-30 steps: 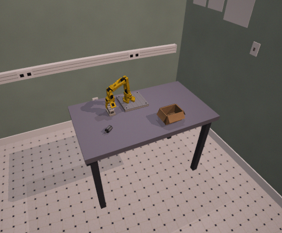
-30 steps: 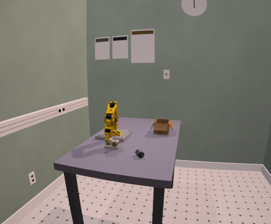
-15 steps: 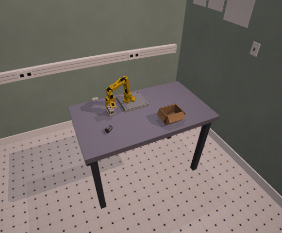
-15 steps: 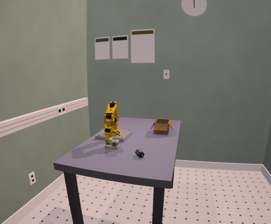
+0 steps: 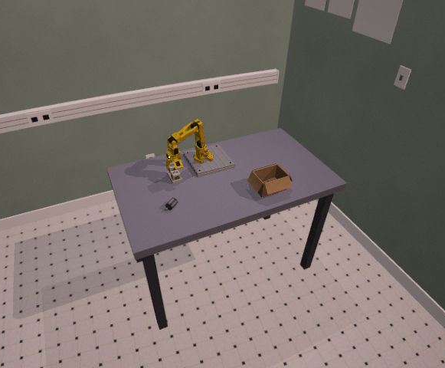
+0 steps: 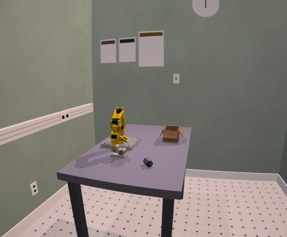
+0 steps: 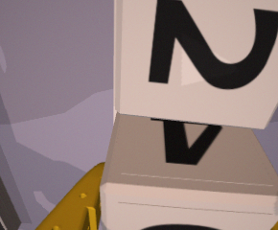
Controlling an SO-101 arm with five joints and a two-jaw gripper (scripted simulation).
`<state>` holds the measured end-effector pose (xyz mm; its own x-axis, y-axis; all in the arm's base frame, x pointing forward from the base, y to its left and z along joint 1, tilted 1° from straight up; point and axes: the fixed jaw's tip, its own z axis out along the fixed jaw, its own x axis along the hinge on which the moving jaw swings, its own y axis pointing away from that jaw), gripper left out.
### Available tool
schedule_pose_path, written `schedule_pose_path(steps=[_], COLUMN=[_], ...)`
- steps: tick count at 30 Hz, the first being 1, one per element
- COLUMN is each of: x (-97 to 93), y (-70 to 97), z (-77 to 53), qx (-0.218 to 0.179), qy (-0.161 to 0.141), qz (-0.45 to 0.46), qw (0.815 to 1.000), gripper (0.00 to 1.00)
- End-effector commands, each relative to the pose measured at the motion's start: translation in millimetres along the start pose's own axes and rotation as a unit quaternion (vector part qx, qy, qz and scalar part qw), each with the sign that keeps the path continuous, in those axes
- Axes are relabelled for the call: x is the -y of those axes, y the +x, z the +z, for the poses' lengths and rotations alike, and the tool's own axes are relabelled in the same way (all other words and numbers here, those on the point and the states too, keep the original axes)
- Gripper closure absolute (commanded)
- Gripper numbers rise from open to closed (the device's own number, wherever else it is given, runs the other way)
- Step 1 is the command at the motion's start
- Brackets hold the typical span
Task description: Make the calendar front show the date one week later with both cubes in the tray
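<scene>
Gripper (image 5: 173,171) clamped on a cube (image 7: 187,192); second cube (image 7: 196,57) just beyond; tilted grip cld jam it against tray (image 6: 115,154) edge.

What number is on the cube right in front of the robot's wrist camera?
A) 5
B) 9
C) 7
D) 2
D: in the wrist view the white cube closest to the camera bears a big black 2, seen turned around, and it sits just above the other cube.
</scene>
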<state>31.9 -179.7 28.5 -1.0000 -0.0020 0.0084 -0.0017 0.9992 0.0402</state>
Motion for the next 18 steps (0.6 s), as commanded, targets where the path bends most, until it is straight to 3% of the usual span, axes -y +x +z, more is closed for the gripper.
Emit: schedule_pose_path(steps=[1,18], x=[3.2,1.1], y=[0.8,1.5], z=[-12.0,-28.1], qx=[0.003,0.003], qy=[0.014,0.014], qz=[0.006,0.006], qw=[1.0,1.0], gripper=[1.0,1.0])
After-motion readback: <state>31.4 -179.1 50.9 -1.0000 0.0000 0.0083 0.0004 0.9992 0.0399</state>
